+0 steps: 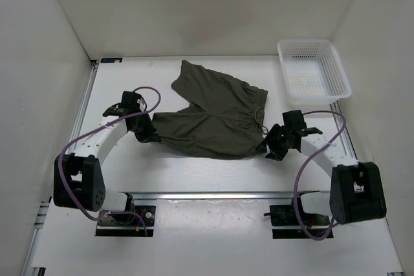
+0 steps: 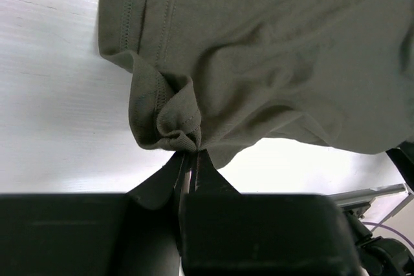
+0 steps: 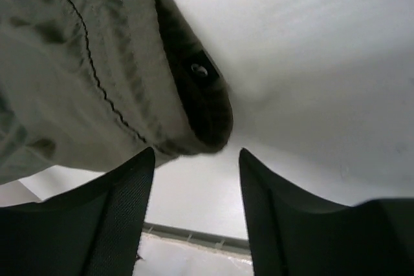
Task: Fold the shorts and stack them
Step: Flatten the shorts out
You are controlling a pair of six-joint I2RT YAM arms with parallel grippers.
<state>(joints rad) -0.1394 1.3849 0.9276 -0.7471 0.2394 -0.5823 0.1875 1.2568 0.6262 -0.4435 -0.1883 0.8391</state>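
Because gripped by only a small wad of hem, could slip loose at the left under any sharp pull. Left pincer (image 2: pixel 192 156): fully closed on that bunched leg corner of the shorts (image 1: pixel 213 117), fabric puckered right at the tips.

Shorts themselves: spread rumpled across mid-worktop (image 1: pixel 194 176), one leg angled toward the far wall, waist and drawstring (image 1: pixel 261 121) toward the right. Not yet folded, judging by the loose ridges. If pulled from the left alone, would likely drag or twist rather than lay over, with no hold on the other side. Drawstring loose at the waist edge: could snag on a finger, or get caught in place of the waistband.

Right pincer (image 3: pixel 196 153): jaws standing well apart, holding nothing, waistband corner just ahead of the gap and not between the fingers. If closed from there, might catch only air or a thin edge, giving a weak hold.

Basket (image 1: pixel 337 69) in the far right corner, well apart from the shorts; might get knocked by a wide swing on that side.

Counted, left to right: two pincers, one pair of shorts, one drawstring, one basket, all on one worktop.
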